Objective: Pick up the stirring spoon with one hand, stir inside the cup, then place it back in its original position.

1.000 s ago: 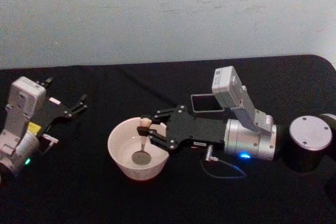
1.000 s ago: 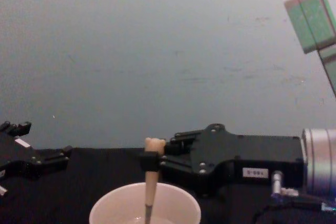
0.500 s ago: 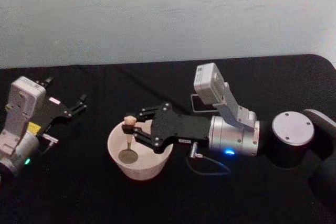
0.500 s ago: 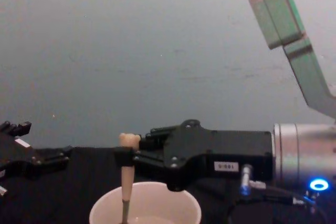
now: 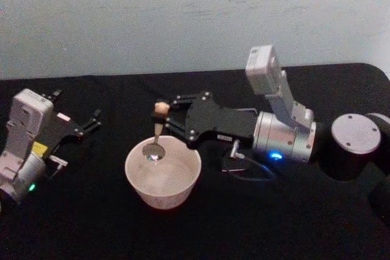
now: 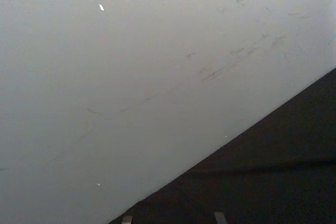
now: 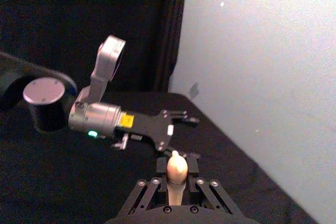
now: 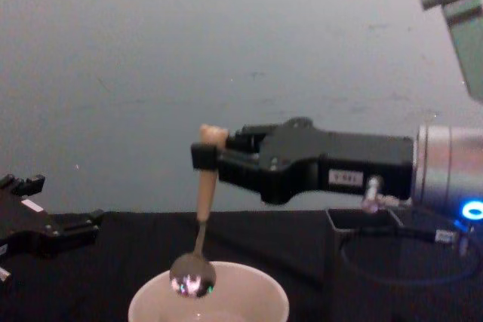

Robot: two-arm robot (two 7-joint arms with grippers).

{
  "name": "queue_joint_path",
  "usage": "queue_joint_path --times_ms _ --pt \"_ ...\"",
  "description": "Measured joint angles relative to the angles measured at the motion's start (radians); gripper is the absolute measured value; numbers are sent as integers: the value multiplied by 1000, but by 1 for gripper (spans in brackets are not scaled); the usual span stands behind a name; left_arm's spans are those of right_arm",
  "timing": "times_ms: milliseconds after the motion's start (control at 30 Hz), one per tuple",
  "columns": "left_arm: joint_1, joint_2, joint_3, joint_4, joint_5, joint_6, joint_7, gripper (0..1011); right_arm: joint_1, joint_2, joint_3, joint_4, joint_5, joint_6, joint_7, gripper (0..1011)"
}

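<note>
Over the cup (image 5: 162, 196), the right gripper (image 5: 163, 119), clenched on the spoon (image 5: 156, 135), has raised it rim-high, so stirring looks done; the left gripper (image 5: 73, 109) idles open.

matte black right claw (image 5: 163, 118), silver cuff (image 5: 283, 137)

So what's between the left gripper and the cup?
Just bare black table between left gripper and cup, seen in the head view. The right gripper holds the stirring spoon over the cup.
</note>
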Motion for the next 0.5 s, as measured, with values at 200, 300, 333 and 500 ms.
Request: queue_joint_path --times_ms 200,300,333,500 --pt "0 0 0 0 0 0 0 1001 -10 13 33 -36 26 2 -23 214" --pt "0 0 0 0 0 0 0 1001 -18 17 48 -56 37 7 -40 214" --pt "0 0 0 0 0 0 0 1001 -18 17 48 -56 37 7 -40 214" --pt "0 0 0 0 0 0 0 1001 -29 23 64 -73 46 15 -59 214"
